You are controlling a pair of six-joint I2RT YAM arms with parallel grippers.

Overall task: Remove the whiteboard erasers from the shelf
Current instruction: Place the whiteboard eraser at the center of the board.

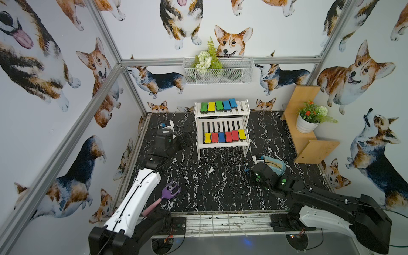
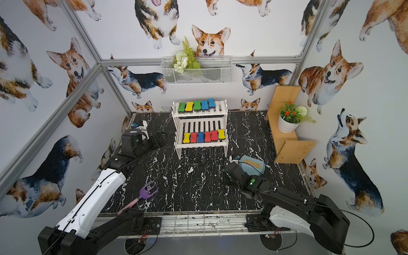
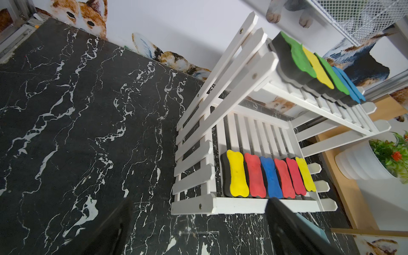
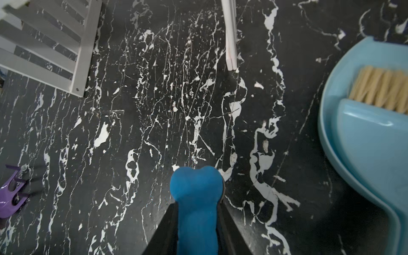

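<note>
right wrist: fingers [image 4: 164, 231] grip cropped blue eraser [image 4: 196, 198]

Blue whiteboard eraser [image 4: 196, 192] pinched between the dark fingers of the right gripper [image 4: 197, 212], over black white-veined bench [image 4: 154, 110], light-blue dustpan [image 4: 364, 172] with tan brush bristles [image 4: 382, 88] at one edge, white slatted shelf [image 4: 55, 50] and purple plastic tool [image 4: 11, 198] opposite.

Black marbled surface [image 1: 216, 176] bears white shelf [image 1: 220, 144]; wooden stand [image 1: 309, 143] right of shelf; light-blue dustpan [image 1: 276, 164] near its front-right leg; purple rake [image 1: 170, 192] well apart, front-left.
</note>
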